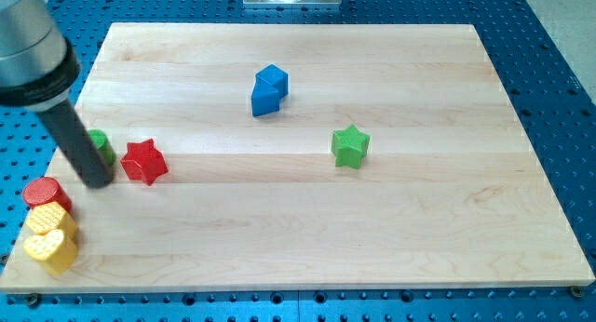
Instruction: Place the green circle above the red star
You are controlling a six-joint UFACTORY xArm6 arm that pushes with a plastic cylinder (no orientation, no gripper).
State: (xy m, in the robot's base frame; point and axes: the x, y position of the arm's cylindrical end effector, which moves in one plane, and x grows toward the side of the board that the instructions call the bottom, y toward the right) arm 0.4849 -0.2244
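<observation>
The green circle lies near the board's left edge, partly hidden behind my dark rod. The red star lies just to its right, close beside it. My tip rests on the board just below the green circle and left of the red star. The rod slants up toward the view's top left.
A blue block lies at upper centre. A green star lies right of centre. A red cylinder, a yellow block and a yellow heart cluster at the lower left edge of the wooden board.
</observation>
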